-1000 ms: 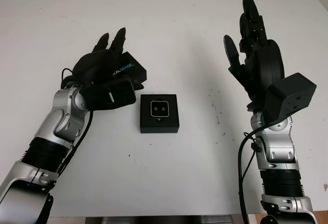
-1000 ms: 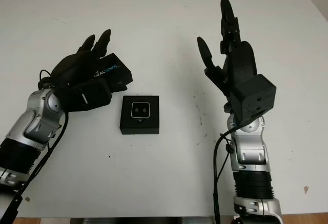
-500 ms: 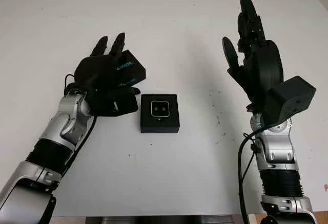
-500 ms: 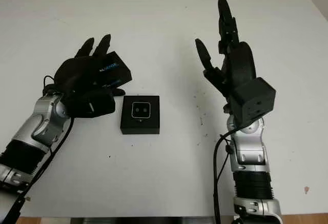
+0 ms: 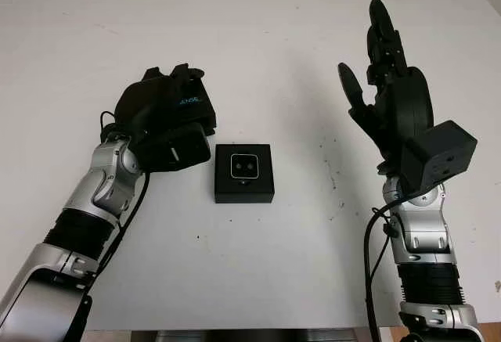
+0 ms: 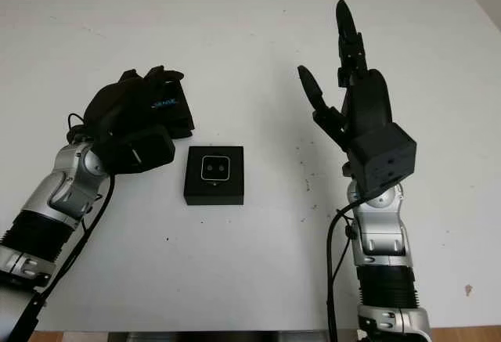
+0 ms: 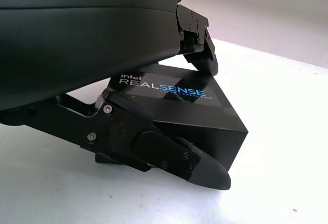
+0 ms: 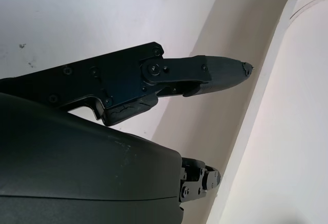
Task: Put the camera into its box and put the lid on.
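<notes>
While the camera [image 5: 243, 167] already sits in its box [image 5: 244, 174] near the middle of the table [image 5: 258, 37], the left hand [image 5: 160, 115] curls its fingers [image 7: 197, 165] around the lid [image 7: 177, 106], just beside the box toward the left edge, presumably to carry it over. Toward the right edge, the right hand [image 5: 389, 95] is raised, open and idle, out of the way.
</notes>
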Motion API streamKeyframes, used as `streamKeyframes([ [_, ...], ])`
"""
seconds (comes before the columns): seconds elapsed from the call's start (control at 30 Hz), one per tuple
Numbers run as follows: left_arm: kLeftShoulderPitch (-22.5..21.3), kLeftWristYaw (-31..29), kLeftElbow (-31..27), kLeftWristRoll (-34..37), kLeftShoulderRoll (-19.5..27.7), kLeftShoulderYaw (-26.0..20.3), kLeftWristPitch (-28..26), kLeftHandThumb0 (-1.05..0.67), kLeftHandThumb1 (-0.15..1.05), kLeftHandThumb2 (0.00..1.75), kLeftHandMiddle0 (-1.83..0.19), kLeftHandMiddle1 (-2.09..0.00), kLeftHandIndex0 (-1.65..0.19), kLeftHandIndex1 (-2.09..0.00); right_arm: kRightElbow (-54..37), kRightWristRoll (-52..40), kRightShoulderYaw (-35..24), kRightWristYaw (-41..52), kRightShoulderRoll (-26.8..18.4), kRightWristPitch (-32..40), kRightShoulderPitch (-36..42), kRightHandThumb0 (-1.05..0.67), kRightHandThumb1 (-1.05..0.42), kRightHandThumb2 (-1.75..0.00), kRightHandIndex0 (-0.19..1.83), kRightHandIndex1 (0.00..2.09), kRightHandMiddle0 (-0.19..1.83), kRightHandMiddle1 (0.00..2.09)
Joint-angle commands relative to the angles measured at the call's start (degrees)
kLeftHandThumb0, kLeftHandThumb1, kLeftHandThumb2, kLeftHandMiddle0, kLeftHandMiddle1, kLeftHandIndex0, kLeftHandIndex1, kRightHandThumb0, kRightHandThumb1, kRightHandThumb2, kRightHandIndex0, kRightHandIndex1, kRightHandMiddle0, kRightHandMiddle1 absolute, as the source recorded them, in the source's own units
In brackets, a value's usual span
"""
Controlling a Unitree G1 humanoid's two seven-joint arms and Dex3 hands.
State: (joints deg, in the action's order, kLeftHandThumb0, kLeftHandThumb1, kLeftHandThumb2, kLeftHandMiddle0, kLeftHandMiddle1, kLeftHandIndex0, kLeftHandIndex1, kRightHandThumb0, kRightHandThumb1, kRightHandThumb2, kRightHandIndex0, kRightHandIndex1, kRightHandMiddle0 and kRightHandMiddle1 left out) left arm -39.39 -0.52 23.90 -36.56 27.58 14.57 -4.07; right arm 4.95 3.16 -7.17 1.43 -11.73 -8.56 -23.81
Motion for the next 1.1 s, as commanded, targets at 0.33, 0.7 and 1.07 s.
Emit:
streamKeyframes([
  [0.33,-2.26,0.41,5.21,1.66,2.14,-0.46,8.42,-0.25,1.05,0.23,-0.31,-1.77,-0.24,-1.32,-2.11,-0.51,0.09,-0.06,0.03,-0.72,1.91,-0.71,-1.05,-0.31,-0.04,0.06,0.02,0.11],
  [0.7,-1.28,-17.3,-15.55,13.91,7.27,-8.03,5.6,-0.31,1.05,0.29,-0.22,-1.83,-0.2,-1.39,-1.71,-0.35,0.41,-0.13,0.35,-0.87,2.41,-0.71,-1.05,-0.32,-0.02,0.06,0.03,0.11],
  [1.07,3.65,-26.57,-32.78,20.1,6.34,-9.76,-4.59,-0.31,1.05,0.27,-0.28,-1.93,-0.18,-1.55,-0.66,0.61,1.05,-1.08,0.73,-1.4,2.02,-0.71,-1.05,-0.32,-0.01,0.06,0.04,0.1],
])
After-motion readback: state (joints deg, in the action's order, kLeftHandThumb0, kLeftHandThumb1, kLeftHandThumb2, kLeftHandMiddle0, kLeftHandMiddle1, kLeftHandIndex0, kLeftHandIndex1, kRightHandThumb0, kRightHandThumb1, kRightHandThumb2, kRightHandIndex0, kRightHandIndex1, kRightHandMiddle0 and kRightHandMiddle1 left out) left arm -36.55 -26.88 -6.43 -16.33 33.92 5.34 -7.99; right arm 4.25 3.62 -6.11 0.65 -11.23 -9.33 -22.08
